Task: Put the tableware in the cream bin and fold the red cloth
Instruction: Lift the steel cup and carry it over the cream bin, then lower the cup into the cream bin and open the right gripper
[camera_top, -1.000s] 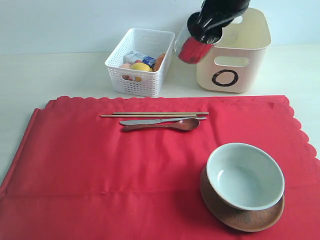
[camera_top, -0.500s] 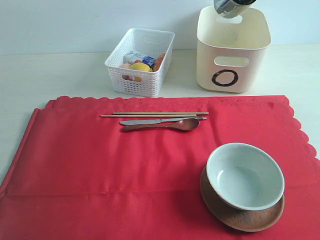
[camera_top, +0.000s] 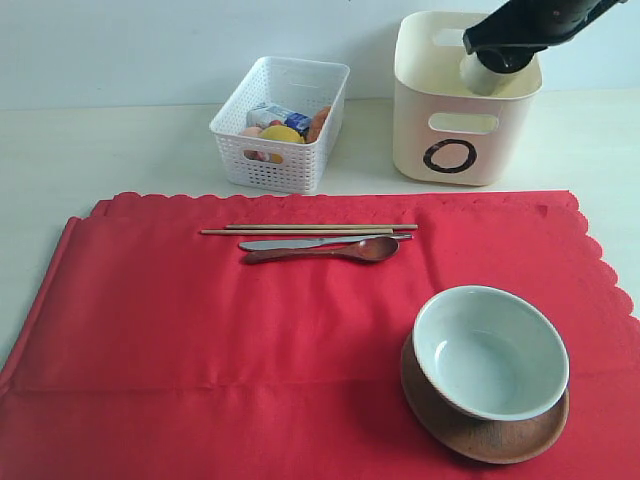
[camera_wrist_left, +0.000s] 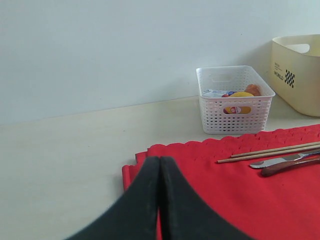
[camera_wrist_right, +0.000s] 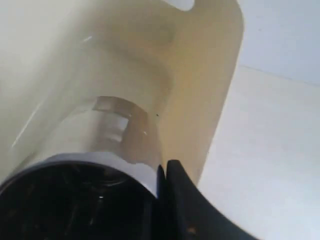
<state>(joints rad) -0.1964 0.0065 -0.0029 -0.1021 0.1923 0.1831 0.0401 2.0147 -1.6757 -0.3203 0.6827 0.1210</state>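
R gripper holds the cup over the cream bin; L gripper is shut and empty.

Closest to me on the exterior cam, the pale green-white bowl (camera_top: 490, 350) sits in the round brown wooden plate (camera_top: 490, 438), both on the right part of the big red cloth (camera_top: 180, 330) w/ wavy edges, which lies flat. Further back, mid cloth, lie the dark wooden spoon (camera_top: 325, 251), then the metal knife (camera_top: 305, 242), then the wooden chopsticks (camera_top: 305, 230), side by side. My left gripper (camera_wrist_left: 160, 200) hangs by a cloth corner, fingers pressed together w/ nothing in them. At the back stand the white basket w/ holes (camera_top: 270, 165), food inside, and the tall cream plastic bin (camera_top: 415, 130). My right gripper (camera_top: 497, 52) pinches the rim of the small shiny steel cup (camera_top: 485, 76), tipped at the bin's open top.
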